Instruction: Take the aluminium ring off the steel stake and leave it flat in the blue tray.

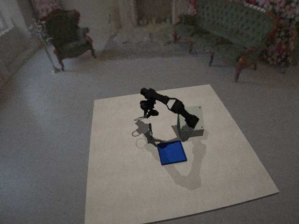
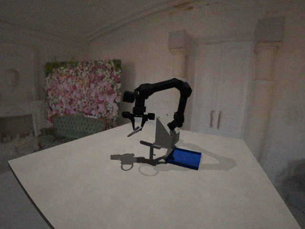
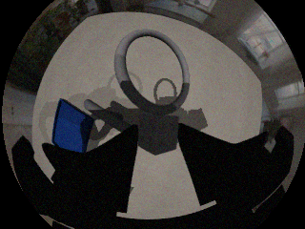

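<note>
One ring (image 1: pixel 136 119) (image 2: pixel 132 133) (image 3: pixel 186 73) hangs in the hand (image 1: pixel 145 116) (image 2: pixel 137 129) (image 3: pixel 156 129), off the stake (image 1: pixel 150 130) (image 2: pixel 151 153) (image 3: pixel 102 113).

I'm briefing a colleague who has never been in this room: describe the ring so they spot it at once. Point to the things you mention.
On the pale table (image 1: pixel 116 183) (image 2: pixel 157 202), find the black arm (image 1: pixel 177 107) (image 2: pixel 160 86). At its fingers hangs a grey metal ring (image 1: pixel 138 118) (image 2: pixel 133 132) (image 3: pixel 119 59). It is a thin open loop held in the air, unlike the T-shaped stake (image 1: pixel 150 129) (image 2: pixel 151 153) and flat blue tray (image 1: pixel 172 153) (image 2: pixel 186 158) (image 3: pixel 71 126) standing on the table.
</note>
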Motion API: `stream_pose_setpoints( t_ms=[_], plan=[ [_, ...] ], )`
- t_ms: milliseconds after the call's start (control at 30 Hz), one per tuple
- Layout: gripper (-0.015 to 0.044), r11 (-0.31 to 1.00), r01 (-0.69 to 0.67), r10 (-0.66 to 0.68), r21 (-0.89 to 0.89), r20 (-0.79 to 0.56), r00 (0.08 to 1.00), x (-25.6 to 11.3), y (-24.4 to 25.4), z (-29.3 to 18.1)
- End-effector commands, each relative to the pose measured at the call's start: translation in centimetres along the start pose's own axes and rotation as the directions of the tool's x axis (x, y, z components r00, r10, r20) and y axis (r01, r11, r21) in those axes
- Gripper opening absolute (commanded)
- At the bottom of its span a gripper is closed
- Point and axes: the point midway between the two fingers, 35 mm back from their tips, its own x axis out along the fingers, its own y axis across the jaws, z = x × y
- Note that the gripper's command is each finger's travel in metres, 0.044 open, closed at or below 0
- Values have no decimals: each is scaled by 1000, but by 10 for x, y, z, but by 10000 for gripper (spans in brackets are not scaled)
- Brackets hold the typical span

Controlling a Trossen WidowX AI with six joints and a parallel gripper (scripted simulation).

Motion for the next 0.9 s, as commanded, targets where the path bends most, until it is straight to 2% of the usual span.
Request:
stream_pose_setpoints(
  t_ms=[0, 433, 867],
  plan=[
    [0, 997, 15, -14, -80, 21, 1000, 0, 5, -1],
    [0, 951, 74, -55, -302, 72, 996, -1, 19, -7],
    [0, 852, 140, -89, -505, 123, 988, 0, 36, -14]
  ],
)
